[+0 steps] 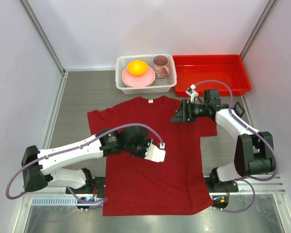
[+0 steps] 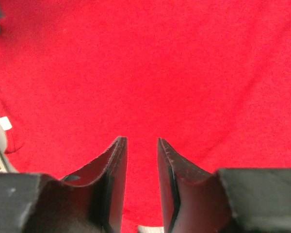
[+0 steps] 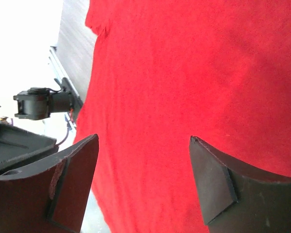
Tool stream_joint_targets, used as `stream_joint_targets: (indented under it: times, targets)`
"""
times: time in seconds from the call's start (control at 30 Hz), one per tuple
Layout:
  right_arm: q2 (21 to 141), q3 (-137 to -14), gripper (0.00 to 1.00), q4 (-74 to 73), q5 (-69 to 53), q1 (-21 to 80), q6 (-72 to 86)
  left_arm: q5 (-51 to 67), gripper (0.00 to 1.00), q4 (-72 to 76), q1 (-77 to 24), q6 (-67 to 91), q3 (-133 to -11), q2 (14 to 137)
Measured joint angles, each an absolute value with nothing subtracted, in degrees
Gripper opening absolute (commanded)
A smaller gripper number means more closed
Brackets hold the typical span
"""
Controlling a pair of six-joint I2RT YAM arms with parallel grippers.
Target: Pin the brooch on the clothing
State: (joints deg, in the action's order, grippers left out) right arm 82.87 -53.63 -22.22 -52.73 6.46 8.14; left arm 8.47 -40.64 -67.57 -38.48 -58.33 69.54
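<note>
Where the T-shirt [image 1: 155, 184] lies flat on the grey table [image 1: 77, 97], bare strips remain at 9 and 3 o'clock, with a basket [image 1: 120, 83] and red tray [image 1: 243, 74] at 12. The right gripper [image 3: 143, 138] gapes wide over the 2 o'clock shoulder. The left gripper [image 2: 141, 141], mid-chest, shows only a slit; it has nothing clamped. I cannot make out the brooch.

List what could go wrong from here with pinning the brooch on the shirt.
1. The brooch shows in no view, so the left pincer, jaws narrowly apart over the T-shirt, may press down with nothing to pin.
2. The right pincer hangs wide open above the cloth; closing low could bunch the fabric and shift the T-shirt.
</note>
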Motion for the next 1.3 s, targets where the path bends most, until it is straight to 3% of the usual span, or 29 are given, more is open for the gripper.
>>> stream_joint_targets:
  times: [0.07,0.2,0.37,0.5,0.7,0.83,1.0,1.3]
  targets:
    - [83.22,-50.63,0.81,-18.63,-53.32,7.84,11.40,8.73,0.53,-39.64,-64.88,-39.35,-59.13,70.81]
    - [84.16,-50.24,0.77,-18.02,-50.52,7.99,11.97,11.64,0.55,-38.48,-57.98,-39.20,-59.77,74.98]
    - [84.18,-52.42,0.69,-18.55,-43.51,1.93,10.46,17.89,0.60,-37.74,-49.08,-34.26,-69.38,86.67]
    - [84.14,-56.95,0.69,-17.72,-34.81,-1.37,7.53,21.69,0.64,-33.15,-42.85,-27.51,-72.10,90.02]
    - [86.74,-59.64,0.71,-12.29,-28.53,1.85,8.88,26.92,0.74,-25.10,-34.57,-15.03,-70.78,89.69]
    - [93.03,-62.24,0.68,-8.88,-25.23,5.93,11.14,29.32,0.72,-16.23,-29.67,-2.55,-68.84,89.97]
    - [97.27,-62.89,0.58,-7.68,-20.49,9.72,10.17,29.39,0.68,-2.74,-28.16,16.95,-71.16,96.66]
    - [98.10,-65.01,0.59,-4.32,-7.29,17.65,-16.73,31.16,0.69,4.54,-25.08,32.91,-71.18,102.72]
